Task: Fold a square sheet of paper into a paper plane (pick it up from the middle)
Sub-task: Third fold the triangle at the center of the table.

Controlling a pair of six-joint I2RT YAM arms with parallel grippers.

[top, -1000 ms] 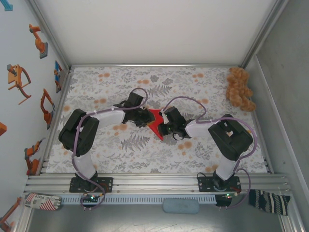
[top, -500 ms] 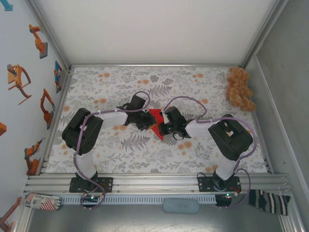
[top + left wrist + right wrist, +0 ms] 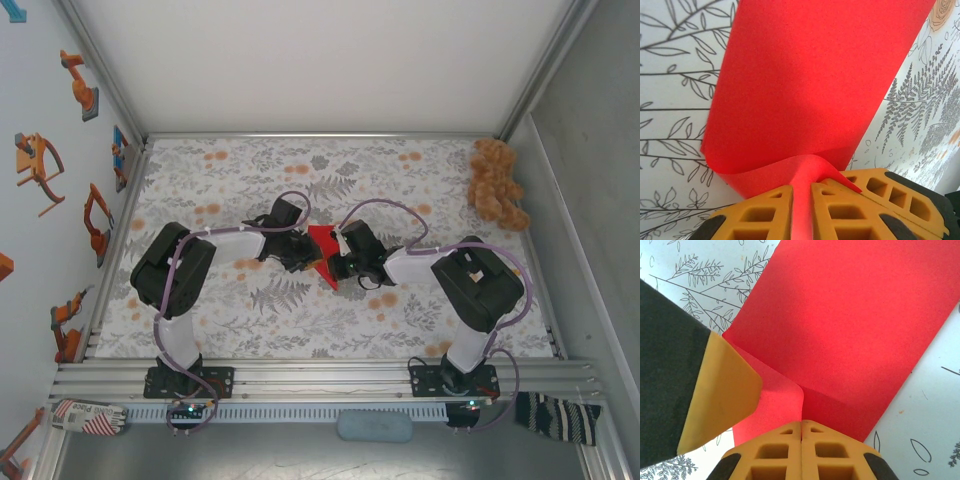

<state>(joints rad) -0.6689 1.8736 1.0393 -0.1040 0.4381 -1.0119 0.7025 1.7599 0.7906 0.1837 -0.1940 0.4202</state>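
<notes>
Floral tabletop (image 3: pixel 670 75), paper (image 3: pixel 810 85) in right hand

The left arm (image 3: pixel 170 275) and right arm (image 3: pixel 475 285) are crowding the middle of the counter (image 3: pixel 230 165). The left gripper (image 3: pixel 297 252) and right gripper (image 3: pixel 342 262) are meeting almost nose to nose, only the right fingers (image 3: pixel 760 215) pinching the red sheet (image 3: pixel 322 240) curling up between them and leaving no gap to pass through. Elbows and looping cables are blocking the near-left and near-right stretches. The far strip of counter is lying open, except in the far right corner, where a teddy bear (image 3: pixel 497 185) is sitting. Enclosure walls (image 3: pixel 300 60) are closing in three sides, and an aluminium rail (image 3: pixel 320 372) is barring the near edge.
</notes>
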